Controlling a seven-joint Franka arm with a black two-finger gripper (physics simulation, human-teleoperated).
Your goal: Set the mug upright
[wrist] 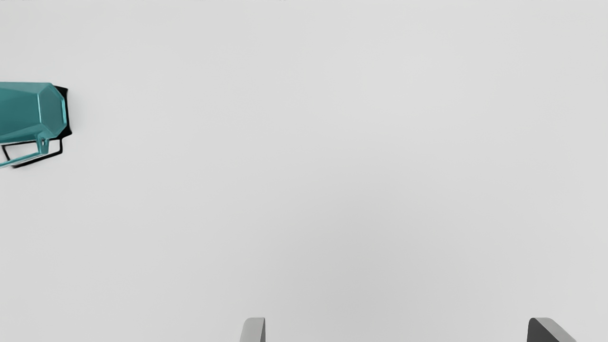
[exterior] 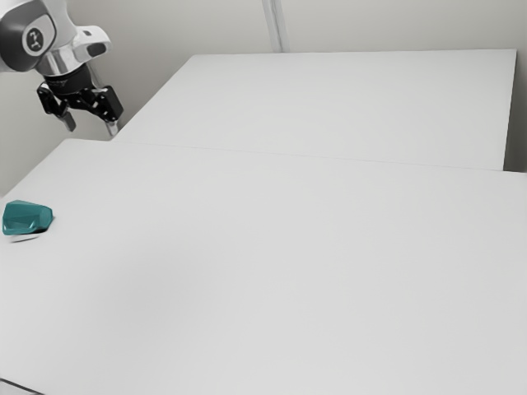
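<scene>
At the exterior view's upper left, my gripper hangs above the table's far-left part, well away from the mug. A teal faceted mug lies on its side near the exterior view's left edge. In the wrist view the mug is cut off by the picture's border, with its thin angular handle beside the body and a dark shadow next to it. My gripper is open there, its two fingertips wide apart with only bare tabletop beneath them.
A white table spans most of the exterior view. Beyond a thin seam lies another white surface, with pale walls behind it. A dark thin line crosses the exterior view's lower left corner.
</scene>
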